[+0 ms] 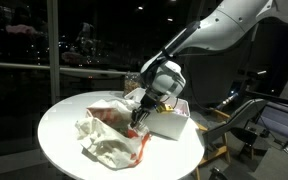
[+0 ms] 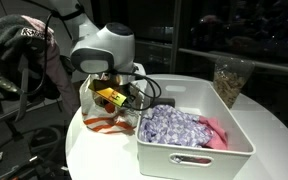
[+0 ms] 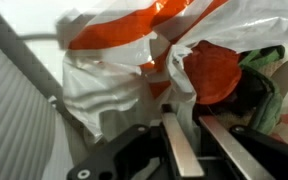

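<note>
**Bag at the jaws, not lifted**

Gripper [image 1: 139,117] is low over the bag [image 1: 112,135], which lies crumpled on the table [image 1: 56,135], touching the bin [image 2: 196,160]. In the wrist view the jaws stand near together at the plastic, but a grip cannot be confirmed. The bin wall and clothes [image 2: 174,125] crowd close.

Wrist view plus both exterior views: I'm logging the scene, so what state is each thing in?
plastic bag: crumpled, lying on the table.
white bin: upright, open-topped.
patterned cloth: bunched inside the bin.
gripper: down at the bag; jaws' closure unclear.
</note>
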You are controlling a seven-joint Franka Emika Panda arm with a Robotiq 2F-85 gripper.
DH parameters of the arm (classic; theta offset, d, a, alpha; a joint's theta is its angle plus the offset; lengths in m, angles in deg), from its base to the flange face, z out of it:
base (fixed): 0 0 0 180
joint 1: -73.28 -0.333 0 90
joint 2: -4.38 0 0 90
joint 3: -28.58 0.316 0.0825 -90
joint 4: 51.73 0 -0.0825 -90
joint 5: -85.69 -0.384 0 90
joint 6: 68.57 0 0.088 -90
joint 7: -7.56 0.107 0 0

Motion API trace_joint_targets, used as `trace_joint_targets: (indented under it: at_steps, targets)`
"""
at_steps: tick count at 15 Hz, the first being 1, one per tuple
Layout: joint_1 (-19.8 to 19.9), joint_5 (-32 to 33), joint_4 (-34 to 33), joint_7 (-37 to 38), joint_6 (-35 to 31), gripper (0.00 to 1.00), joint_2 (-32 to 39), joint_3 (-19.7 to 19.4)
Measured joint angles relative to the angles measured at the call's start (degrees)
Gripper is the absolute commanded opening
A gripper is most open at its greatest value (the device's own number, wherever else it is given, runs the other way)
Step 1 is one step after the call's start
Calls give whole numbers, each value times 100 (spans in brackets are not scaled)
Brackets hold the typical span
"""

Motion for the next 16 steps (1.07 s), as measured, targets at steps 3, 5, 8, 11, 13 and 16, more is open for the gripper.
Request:
trace_joint_targets:
  at_steps: [3, 5, 8, 11, 13, 16]
  targets:
    - [-158, 564, 62, 869, 3, 11, -9, -303]
    - [-547, 1123, 78, 1730, 73, 10, -32, -850]
    - [-1399, 1896, 20, 3011, 589, 11, -112, -1981]
    - [-1962, 2609, -314, 4293, 1736, 12, -221, -2714]
    - [-2020, 2957, -636, 5103, 2671, 11, -317, -2735]
    - [-1842, 3155, -1043, 6110, 4051, 12, -511, -2327]
